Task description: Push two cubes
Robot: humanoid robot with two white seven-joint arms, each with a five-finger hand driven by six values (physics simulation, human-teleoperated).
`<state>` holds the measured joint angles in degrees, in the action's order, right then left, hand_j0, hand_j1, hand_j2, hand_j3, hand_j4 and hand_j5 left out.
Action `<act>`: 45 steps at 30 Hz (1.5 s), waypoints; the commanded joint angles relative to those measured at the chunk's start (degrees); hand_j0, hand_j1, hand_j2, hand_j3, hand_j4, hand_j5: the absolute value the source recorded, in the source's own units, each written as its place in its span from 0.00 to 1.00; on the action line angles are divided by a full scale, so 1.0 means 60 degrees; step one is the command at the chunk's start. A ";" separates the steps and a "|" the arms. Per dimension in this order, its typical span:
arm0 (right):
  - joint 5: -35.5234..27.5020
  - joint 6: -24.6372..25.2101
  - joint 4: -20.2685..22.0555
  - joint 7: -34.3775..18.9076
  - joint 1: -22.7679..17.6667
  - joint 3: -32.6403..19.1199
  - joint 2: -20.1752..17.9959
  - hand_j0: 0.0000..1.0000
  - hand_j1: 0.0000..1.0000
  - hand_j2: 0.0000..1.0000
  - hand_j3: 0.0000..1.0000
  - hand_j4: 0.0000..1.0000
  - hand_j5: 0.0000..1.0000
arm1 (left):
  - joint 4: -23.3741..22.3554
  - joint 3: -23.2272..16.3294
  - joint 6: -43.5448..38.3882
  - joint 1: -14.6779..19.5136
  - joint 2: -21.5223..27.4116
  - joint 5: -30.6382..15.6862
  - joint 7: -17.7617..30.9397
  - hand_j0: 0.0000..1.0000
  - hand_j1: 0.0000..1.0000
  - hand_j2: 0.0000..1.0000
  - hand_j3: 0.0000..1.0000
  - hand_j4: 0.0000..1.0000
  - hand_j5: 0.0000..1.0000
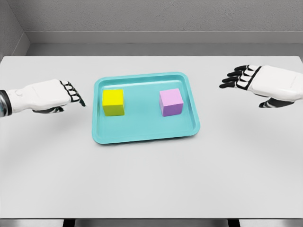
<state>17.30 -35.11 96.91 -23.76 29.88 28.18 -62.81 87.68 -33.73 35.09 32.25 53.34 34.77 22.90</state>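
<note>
A yellow cube (113,102) sits in the left half of a teal tray (142,132), and a pink-purple cube (171,101) sits in its right half. My left hand (71,93) hovers just outside the tray's left rim, fingers extended toward the yellow cube and holding nothing. My right hand (241,78) is over the table to the right of the tray, well apart from the pink-purple cube, with its fingers spread and pointing left. Neither hand touches a cube.
The tray lies in the middle of a white table (151,184). A grey wall runs behind the table's far edge.
</note>
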 commanded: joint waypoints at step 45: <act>0.1760 0.0019 -0.4082 -0.1664 0.4658 0.4956 0.3906 0.57 0.57 0.57 0.57 0.57 0.57 | -0.0947 -0.0647 -0.0014 0.0821 -0.0979 0.0035 0.0740 0.73 0.73 0.73 0.73 0.73 0.73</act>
<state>28.13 -35.13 73.33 -33.78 57.66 58.04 -40.17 82.27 -37.46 35.12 37.18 47.39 35.15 27.35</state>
